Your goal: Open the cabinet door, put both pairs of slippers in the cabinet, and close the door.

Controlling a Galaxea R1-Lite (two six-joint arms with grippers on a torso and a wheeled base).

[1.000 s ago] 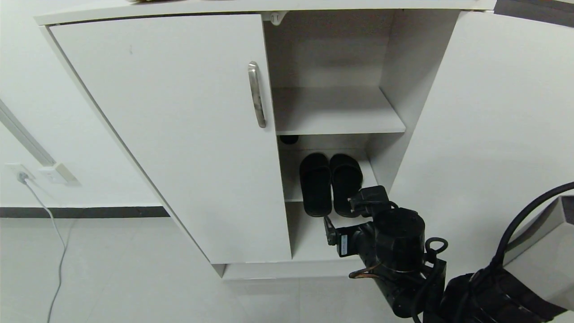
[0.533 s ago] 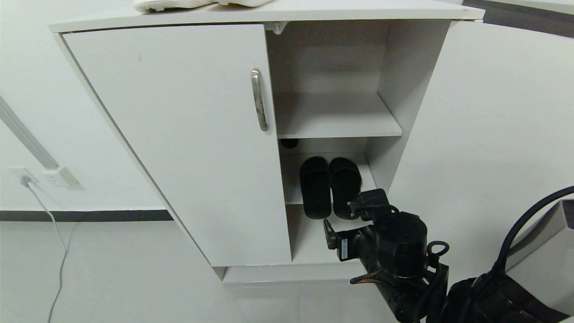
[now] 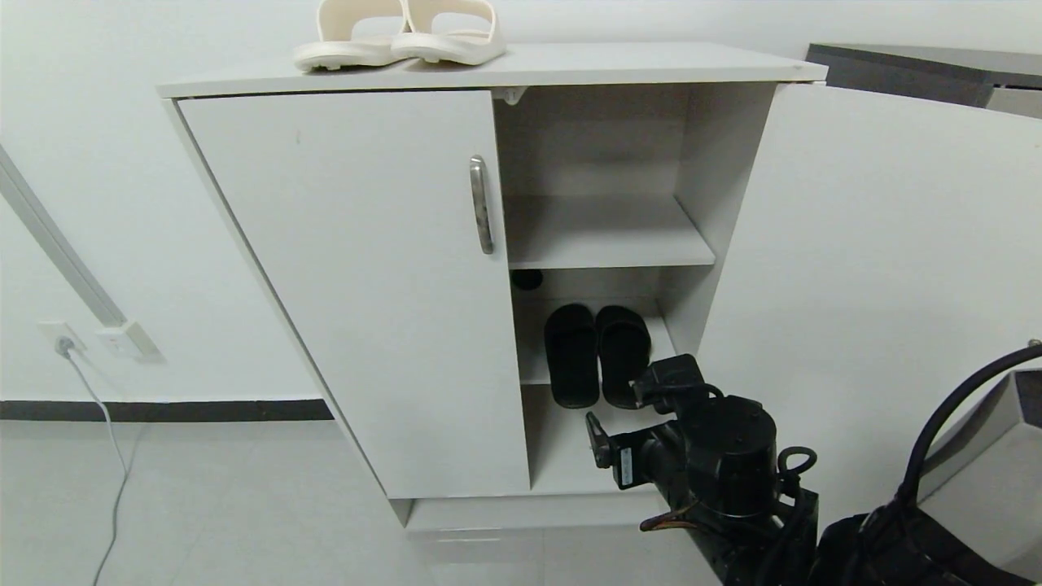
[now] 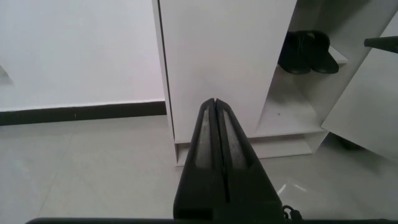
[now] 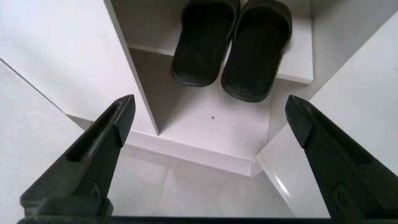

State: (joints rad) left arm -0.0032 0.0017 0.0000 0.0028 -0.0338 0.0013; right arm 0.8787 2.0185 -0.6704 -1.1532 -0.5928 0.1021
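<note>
The head camera has tilted up, the objects staying put, revealing the cream slippers (image 3: 399, 37) on the cabinet top (image 3: 651, 61) at 11 o'clock: judged the remaining load. The left pincer (image 4: 214, 106) is pressed shut, empty, low before the cabinet (image 4: 224, 56). The black slippers (image 3: 598, 354) lie on the middle shelf (image 3: 531, 358), with the right pincer (image 5: 210, 106) spread wide and empty at their 5 o'clock.

R arm (image 3: 724, 464): extended fwd, held low, wrist approx. level. R gripper (image 5: 209, 106): jaws spread wide. L gripper (image 4: 214, 109): fingers pressed flat together, pointing fwd and slightly down.
</note>
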